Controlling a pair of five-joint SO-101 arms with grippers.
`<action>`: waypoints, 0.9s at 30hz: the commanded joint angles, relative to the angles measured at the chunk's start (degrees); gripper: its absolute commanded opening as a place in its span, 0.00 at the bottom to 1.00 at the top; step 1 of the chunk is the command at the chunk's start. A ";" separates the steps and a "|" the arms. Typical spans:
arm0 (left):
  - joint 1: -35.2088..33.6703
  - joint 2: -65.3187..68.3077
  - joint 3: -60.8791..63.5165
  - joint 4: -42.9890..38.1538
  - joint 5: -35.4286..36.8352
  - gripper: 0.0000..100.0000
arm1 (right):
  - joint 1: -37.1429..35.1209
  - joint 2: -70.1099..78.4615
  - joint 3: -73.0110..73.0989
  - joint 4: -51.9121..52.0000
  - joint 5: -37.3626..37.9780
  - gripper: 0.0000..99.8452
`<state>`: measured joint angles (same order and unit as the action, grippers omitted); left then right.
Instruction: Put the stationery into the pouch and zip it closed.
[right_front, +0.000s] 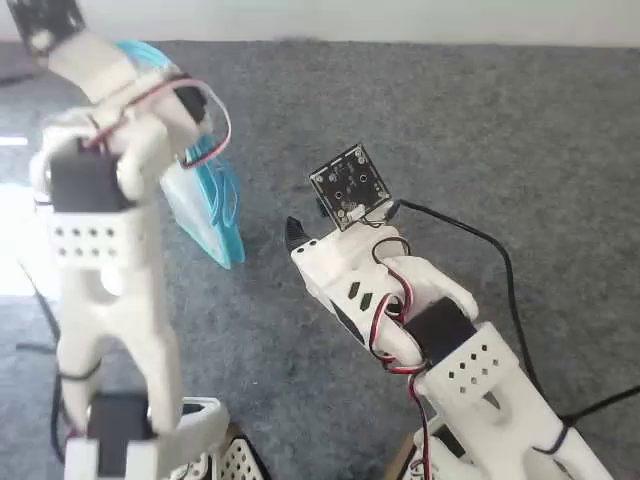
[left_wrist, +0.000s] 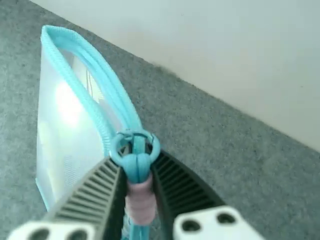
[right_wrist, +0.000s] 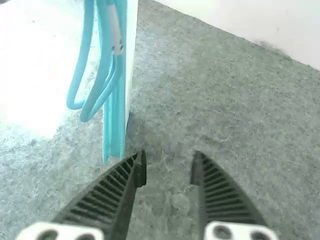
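Note:
A translucent light-blue pouch hangs on edge just off the grey table, held up by the left arm. In the left wrist view my left gripper is shut on the pouch's zipper pull, a blue ring with a pink bead, at the end of the zipper. My right gripper sits well above the table just to the right of the pouch. It is open with nothing between its fingers, and the pouch's lower corner and blue cord loops are close in front of it.
The grey felt-like table top runs to a white wall at the back. A black cable trails behind the right arm. The arms' white bases stand at the near edge.

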<state>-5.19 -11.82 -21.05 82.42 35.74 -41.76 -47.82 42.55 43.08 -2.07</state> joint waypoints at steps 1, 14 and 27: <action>-0.18 3.16 -15.96 5.71 1.05 0.01 | -0.57 2.15 -3.69 -1.89 1.76 0.18; -4.13 8.88 -23.69 13.19 -5.45 0.01 | -6.20 21.14 -13.98 -6.37 4.84 0.22; -4.04 12.66 -24.31 11.08 -3.87 0.01 | -8.48 7.69 -4.04 -3.74 -1.58 0.22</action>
<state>-9.49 1.10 -42.77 95.60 30.81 -49.41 -33.23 37.54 40.09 -3.38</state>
